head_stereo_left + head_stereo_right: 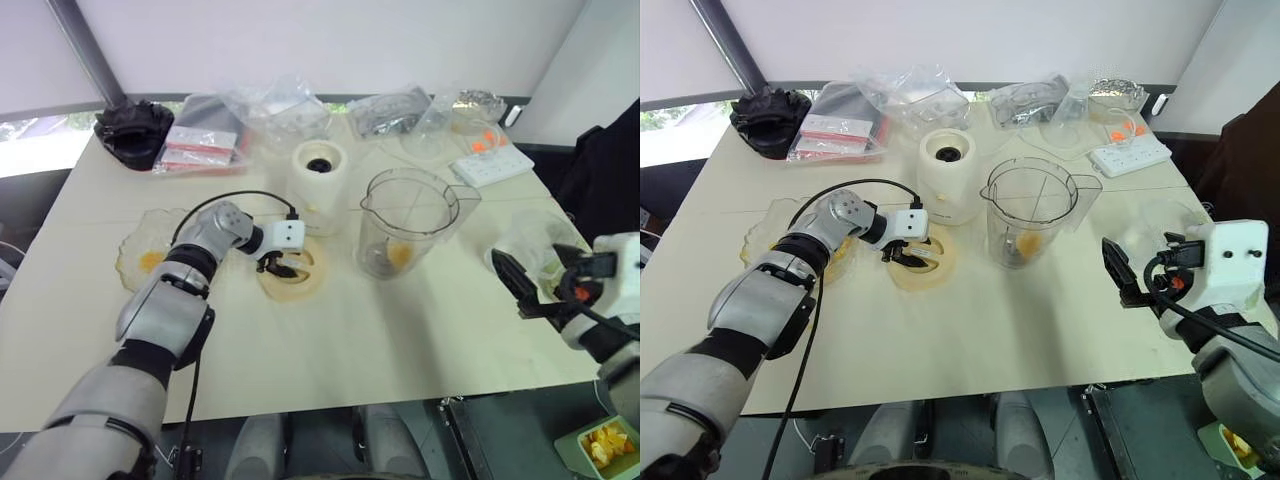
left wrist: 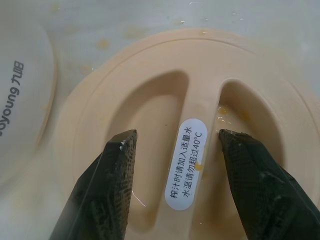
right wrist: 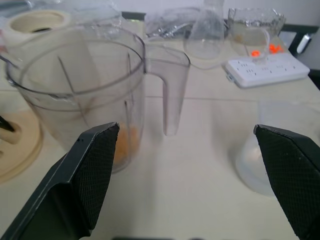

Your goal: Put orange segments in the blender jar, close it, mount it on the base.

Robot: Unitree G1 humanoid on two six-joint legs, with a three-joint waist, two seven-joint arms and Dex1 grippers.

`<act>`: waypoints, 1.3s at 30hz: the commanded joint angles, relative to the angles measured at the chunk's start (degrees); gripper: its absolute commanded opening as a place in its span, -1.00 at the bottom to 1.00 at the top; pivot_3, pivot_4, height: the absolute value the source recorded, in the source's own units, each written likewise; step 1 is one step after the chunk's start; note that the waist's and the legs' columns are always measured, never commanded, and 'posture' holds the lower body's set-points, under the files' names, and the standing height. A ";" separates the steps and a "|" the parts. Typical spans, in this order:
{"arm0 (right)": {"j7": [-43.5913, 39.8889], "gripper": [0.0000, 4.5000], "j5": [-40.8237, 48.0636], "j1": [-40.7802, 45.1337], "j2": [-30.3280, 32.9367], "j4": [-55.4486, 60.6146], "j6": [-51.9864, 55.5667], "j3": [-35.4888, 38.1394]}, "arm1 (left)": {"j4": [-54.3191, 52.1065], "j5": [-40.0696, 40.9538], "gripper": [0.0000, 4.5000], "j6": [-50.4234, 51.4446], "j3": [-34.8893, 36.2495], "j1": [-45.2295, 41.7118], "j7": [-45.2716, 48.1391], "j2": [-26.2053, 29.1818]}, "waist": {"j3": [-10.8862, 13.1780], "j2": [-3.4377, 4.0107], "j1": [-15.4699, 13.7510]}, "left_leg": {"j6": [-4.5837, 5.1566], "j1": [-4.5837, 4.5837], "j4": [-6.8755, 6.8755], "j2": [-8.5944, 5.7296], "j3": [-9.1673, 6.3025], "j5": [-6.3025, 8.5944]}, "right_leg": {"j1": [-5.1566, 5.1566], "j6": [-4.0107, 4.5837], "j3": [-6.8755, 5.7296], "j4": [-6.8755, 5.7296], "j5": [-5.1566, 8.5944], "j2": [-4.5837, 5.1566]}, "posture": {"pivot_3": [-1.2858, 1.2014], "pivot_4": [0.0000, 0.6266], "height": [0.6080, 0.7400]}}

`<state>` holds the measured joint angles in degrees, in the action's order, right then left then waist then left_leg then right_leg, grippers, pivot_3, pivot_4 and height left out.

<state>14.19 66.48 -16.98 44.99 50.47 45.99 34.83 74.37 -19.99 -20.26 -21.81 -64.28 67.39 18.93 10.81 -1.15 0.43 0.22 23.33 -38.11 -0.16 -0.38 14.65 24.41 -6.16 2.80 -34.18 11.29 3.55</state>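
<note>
The clear blender jar (image 1: pixel 408 222) stands upright mid-table with its handle to the right, and an orange segment (image 1: pixel 400 254) lies at its bottom. More orange segments (image 1: pixel 150 261) sit in the wavy clear dish (image 1: pixel 135 240) at the left. The cream-white base (image 1: pixel 320 180) stands behind, left of the jar. My left gripper (image 2: pixel 175 137) hangs over the flat cream-yellow lid (image 1: pixel 310 285), open, one finger in each recess beside the lid's middle ridge. My right gripper (image 1: pixel 530 275) is wide open at the table's right side, pointing toward the jar and holding nothing.
A clear round bowl (image 1: pixel 530 240) sits near the right gripper. A white power strip (image 1: pixel 492 164), plastic bags (image 1: pixel 285 110) and a black object (image 1: pixel 133 130) line the back. A green tray of orange pieces (image 1: pixel 608 445) lies below the table's right corner.
</note>
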 commanded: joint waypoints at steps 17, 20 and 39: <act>-20.36 1.00 -35.66 21.58 -7.34 -31.25 -14.13 -24.47 | -2.01 5.78 -0.89 4.87 7.78 2.29 4.48 2.62 | -0.07 0.00 0.25 | 0.14 0.07 -0.02 -0.09 0.01 0.08 | 0.12 -0.07 -0.01 -0.06 -0.06 -0.11 | 0.03 -0.52 1.00; -22.96 1.00 -38.16 24.61 -8.86 -35.24 -15.86 -25.37 | -2.85 6.04 -0.89 4.68 8.36 3.05 4.35 3.84 | -0.07 0.00 0.30 | 0.14 0.07 -0.02 -0.08 0.00 0.08 | 0.13 -0.08 -0.01 -0.08 -0.07 -0.15 | 0.03 -0.52 1.00; -32.79 1.00 -48.95 43.95 -17.34 -62.86 -27.67 -27.20 | -31.89 18.99 -0.89 18.58 15.72 12.93 9.30 10.30 | -0.03 0.05 0.84 | 0.14 0.03 -0.01 -0.06 -0.01 0.08 | 0.16 -0.38 0.00 -0.21 -0.26 -0.18 | 0.03 -0.52 1.00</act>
<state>-17.85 18.11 25.36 27.82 -12.31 20.31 7.17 46.33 -2.95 -3.00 -7.68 -51.37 76.99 28.16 10.78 -1.10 1.27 0.36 23.35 -38.12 -0.20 -0.38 14.72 24.59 -6.54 2.81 -34.39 11.03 3.36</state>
